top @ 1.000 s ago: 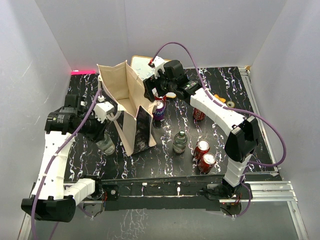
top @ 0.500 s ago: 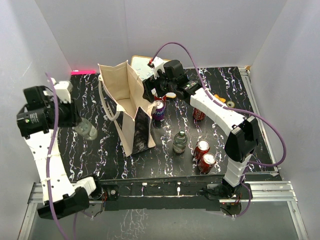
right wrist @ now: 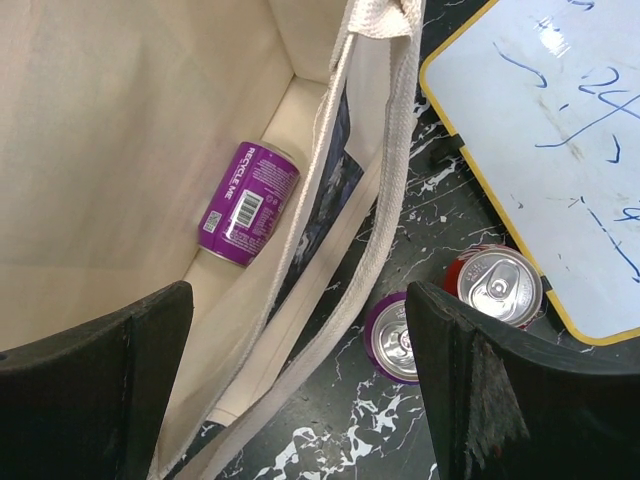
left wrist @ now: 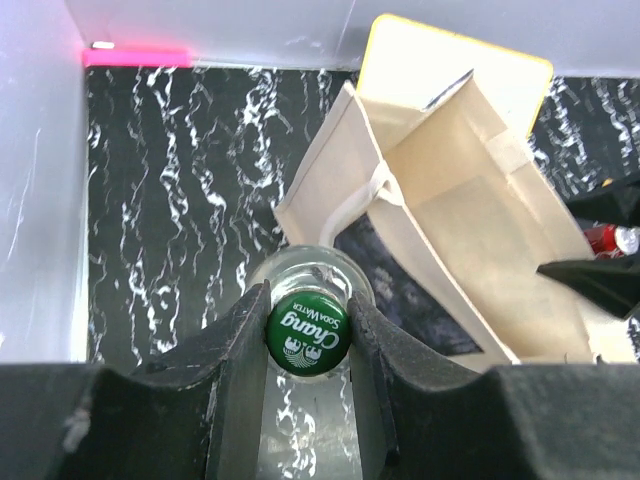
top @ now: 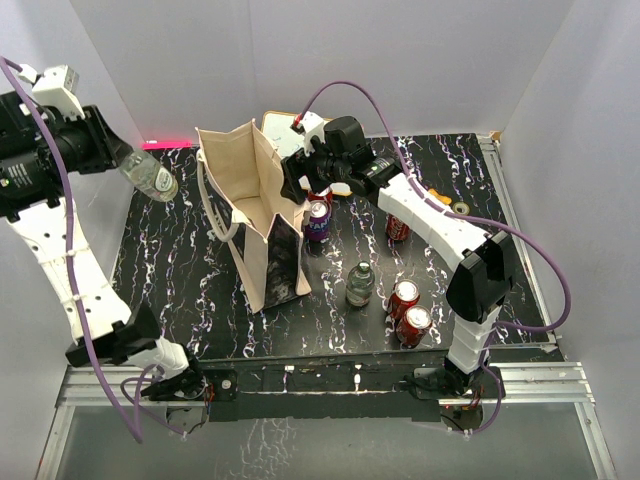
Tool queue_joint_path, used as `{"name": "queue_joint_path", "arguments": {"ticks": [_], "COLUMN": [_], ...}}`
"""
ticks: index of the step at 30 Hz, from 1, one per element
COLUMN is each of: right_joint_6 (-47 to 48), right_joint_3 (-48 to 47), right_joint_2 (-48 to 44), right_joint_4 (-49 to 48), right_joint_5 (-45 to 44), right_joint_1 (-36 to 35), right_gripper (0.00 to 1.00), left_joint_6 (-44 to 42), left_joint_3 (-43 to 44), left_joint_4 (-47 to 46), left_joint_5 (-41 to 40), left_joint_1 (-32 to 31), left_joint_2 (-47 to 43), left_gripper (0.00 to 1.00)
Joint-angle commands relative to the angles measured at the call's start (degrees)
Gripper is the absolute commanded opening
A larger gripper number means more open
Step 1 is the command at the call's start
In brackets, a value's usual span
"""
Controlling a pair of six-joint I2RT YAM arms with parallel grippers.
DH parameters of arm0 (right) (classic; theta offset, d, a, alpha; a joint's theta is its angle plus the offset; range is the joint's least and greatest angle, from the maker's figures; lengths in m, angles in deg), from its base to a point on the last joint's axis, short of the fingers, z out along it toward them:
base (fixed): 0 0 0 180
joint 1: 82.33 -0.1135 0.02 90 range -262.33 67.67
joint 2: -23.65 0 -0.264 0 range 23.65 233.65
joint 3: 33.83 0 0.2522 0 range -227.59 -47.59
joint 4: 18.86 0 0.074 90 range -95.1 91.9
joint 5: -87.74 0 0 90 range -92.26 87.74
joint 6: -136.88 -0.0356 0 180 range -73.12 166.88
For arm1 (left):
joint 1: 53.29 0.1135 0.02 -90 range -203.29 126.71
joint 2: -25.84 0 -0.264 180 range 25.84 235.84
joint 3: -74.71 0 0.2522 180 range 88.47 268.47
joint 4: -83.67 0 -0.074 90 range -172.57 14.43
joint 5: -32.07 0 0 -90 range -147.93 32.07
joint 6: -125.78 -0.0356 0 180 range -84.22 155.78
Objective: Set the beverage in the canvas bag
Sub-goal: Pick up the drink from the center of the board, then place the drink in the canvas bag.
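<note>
**Top view:** The left gripper [top: 128,162] is holding a clear soda-water bottle [top: 152,180] high above the far-left part of the black marbled table [top: 170,270]. Its jaws are clamping the bottle's neck end, and the bottle is tilting down towards the canvas bag [top: 250,200]. The bag is standing upright with its mouth open, left of centre and well apart from the bottle. The right gripper [top: 297,182] is hovering at the bag's right rim. A purple can [top: 317,218] is standing just beside the bag's right wall. Farther right are a green-capped bottle [top: 359,283], a lone red can [top: 397,228] and a pair of red cans [top: 404,295] near the front edge. A white board [top: 283,124] is lying behind the bag.

**Left wrist:** The left fingers [left wrist: 230,330] are pressing on both sides of the bottle just under its green cap [left wrist: 308,332], which is printed "Chang soda water". The bag is gaping below and to the right.

**Right wrist:** The right fingers [right wrist: 95,370] are spreading wide, one inside the bag's mouth and one outside. The cloth wall and a beige handle [right wrist: 385,150] are hanging between them, unpinched. A second purple can [right wrist: 250,203] is lying on its side on the bag's floor. Outside, the standing purple can is sitting just beside another red can [right wrist: 500,285] at the board's yellow frame.
</note>
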Motion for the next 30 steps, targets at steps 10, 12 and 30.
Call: {"name": "queue_joint_path", "arguments": {"ticks": [10,12,30], "right_joint_6": [0.54,0.54,2.03], "right_joint_3": [-4.88,-4.83,-3.88], "right_joint_2": [1.65,1.86,1.35], "right_joint_4": [2.17,2.44,1.73], "right_joint_5": [-1.83,-2.16,-5.12], "right_joint_1": [-2.0,-2.22,-4.88], "right_gripper": [0.9,0.9,0.9], "left_joint_6": [7.28,7.82,3.29], "left_joint_3": [15.02,17.15,21.12], "left_joint_4": [-15.77,-17.01,-20.85], "left_joint_5": [6.83,6.78,0.22], "left_joint_1": [-6.76,-7.96,-26.92], "left_joint_2": [8.99,10.27,16.43], "left_gripper": [0.0,0.0,0.0]}}
